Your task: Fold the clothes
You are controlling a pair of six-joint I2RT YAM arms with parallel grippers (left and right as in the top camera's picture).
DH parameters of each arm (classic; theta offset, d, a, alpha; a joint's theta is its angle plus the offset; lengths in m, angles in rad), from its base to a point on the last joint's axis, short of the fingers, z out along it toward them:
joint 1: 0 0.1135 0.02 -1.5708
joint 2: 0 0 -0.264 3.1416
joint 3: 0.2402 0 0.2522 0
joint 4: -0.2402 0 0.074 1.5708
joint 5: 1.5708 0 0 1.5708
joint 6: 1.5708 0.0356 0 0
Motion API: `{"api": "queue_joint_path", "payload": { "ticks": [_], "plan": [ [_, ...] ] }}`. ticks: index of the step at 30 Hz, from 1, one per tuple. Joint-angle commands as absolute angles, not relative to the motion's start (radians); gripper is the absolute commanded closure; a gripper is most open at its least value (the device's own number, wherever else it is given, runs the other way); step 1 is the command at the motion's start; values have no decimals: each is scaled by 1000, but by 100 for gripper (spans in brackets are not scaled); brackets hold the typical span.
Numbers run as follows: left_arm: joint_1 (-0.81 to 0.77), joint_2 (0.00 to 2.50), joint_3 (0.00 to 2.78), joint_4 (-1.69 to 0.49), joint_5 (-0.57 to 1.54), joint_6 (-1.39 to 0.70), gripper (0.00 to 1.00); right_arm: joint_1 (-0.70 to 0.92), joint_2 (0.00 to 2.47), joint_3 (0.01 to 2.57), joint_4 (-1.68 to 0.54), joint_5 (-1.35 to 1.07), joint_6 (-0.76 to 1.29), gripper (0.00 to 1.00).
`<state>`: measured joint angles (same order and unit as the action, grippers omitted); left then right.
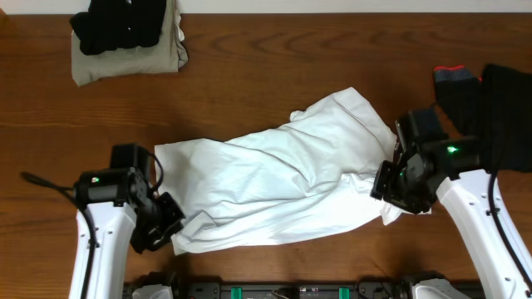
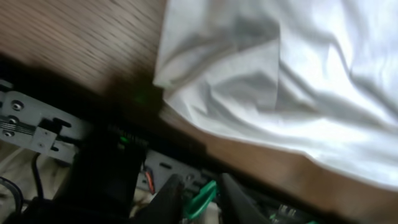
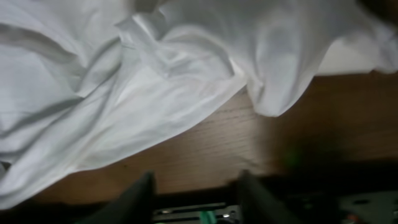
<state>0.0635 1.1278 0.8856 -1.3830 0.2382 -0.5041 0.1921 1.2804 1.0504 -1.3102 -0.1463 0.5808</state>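
Observation:
A large white wrinkled shirt [image 1: 274, 183] lies crumpled across the middle of the wooden table. My left gripper [image 1: 164, 223] hovers by the shirt's near left corner, over the table. In the left wrist view the shirt [image 2: 280, 74] lies ahead, and the fingers [image 2: 200, 200] are apart with nothing between them. My right gripper [image 1: 389, 187] is at the shirt's right edge. In the right wrist view its fingers [image 3: 194, 198] are wide apart and empty above bare wood, and the shirt [image 3: 137, 81] lies just beyond them.
A folded stack, a black garment [image 1: 116, 25] on a khaki one [image 1: 125, 65], sits at the far left. Black clothes [image 1: 503, 95], one with a red trim, lie at the right edge behind the right arm. The table's front rail [image 2: 37, 121] is on the near side of the left gripper.

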Motion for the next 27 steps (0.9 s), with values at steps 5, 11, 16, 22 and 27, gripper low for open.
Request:
{"api": "queue_joint_path", "payload": {
  "ticks": [5, 11, 16, 22, 27],
  "plan": [
    [-80, 1134, 879, -1378, 281, -521, 94, 229, 1283, 846, -1149, -289, 701, 97],
    [-158, 1183, 871, -1357, 281, -562, 94, 229, 1283, 714, -1013, -291, 785, 99],
    [-177, 1242, 857, -1310, 281, -562, 94, 229, 1283, 712, -997, -189, 809, 94],
    [-183, 1312, 791, -1226, 337, -561, 94, 229, 1283, 712, -943, -163, 815, 91],
    [-183, 1354, 731, -1163, 360, -558, 94, 229, 1304, 712, -894, -149, 835, 91]
  ]
}}
